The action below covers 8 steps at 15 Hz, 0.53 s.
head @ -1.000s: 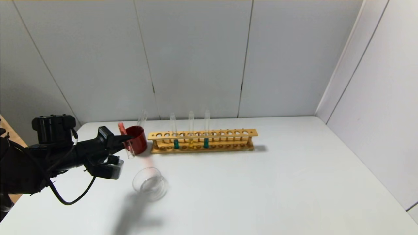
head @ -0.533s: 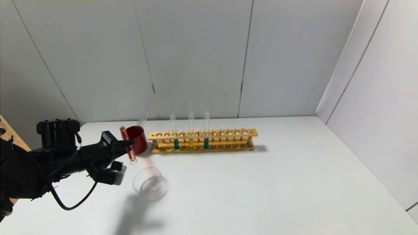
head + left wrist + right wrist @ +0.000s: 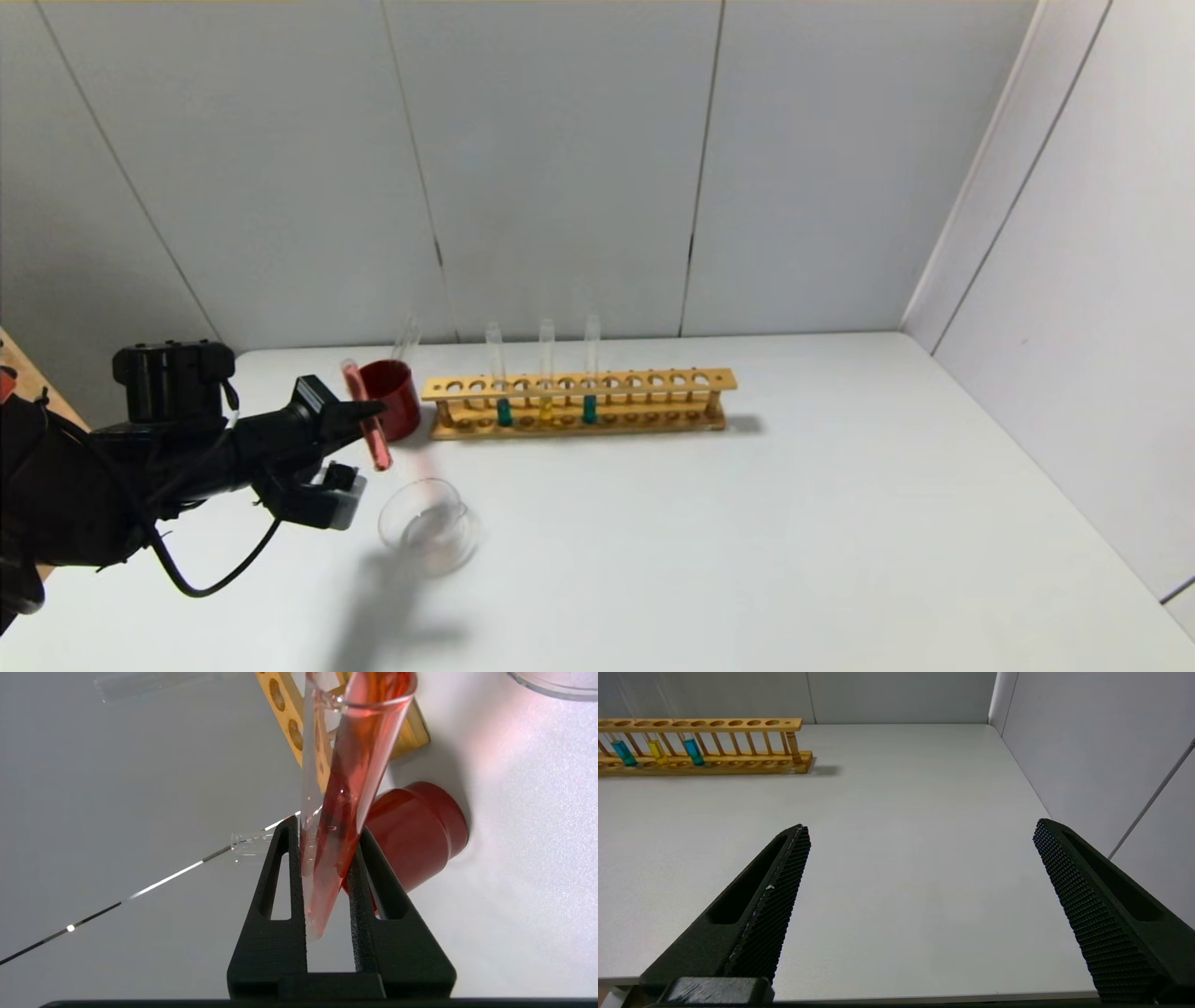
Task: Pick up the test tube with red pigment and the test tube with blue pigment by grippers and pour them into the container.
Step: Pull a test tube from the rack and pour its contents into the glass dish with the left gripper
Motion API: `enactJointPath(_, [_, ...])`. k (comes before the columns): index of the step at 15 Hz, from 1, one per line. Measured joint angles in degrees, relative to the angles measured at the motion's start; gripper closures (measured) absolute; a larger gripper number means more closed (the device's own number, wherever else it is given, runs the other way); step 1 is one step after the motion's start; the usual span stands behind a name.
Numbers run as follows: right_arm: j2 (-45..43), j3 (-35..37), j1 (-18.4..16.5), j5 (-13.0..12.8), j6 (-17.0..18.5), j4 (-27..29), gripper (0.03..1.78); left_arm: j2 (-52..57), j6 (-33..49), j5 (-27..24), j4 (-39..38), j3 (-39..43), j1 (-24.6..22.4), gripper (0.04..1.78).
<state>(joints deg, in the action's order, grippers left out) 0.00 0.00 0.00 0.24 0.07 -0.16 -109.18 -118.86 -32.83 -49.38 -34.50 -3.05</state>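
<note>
My left gripper [image 3: 369,409] is shut on the test tube with red pigment [image 3: 366,415], near its closed end. The tube is tipped mouth-down and red liquid fills its length [image 3: 355,765]. Its mouth hangs just above and left of the container [image 3: 428,525], a clear glass dish on the table. I see no liquid in the dish. The test tube with blue pigment [image 3: 589,408] stands in the wooden rack [image 3: 653,381], rightmost of three tubes, and shows again in the right wrist view [image 3: 693,751]. My right gripper [image 3: 922,826] hovers open over bare table, out of the head view.
A dark red cup [image 3: 394,399] holding an empty clear tube [image 3: 408,336] stands right behind the held tube, beside the rack's left end. A teal-green tube [image 3: 504,411] and a yellow tube [image 3: 546,409] also stand in the rack. Grey walls close the back and right.
The left gripper has come down a little, keeping the tube tipped. The red liquid has run from the closed end down toward the mouth.
</note>
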Motion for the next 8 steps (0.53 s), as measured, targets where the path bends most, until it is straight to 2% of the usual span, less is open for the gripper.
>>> enactJointPath(8, [0.00,0.00,0.00,0.00,0.02,0.00,0.06,-0.24,-0.60,0.12,0.00,-0.06,0.07,1.51])
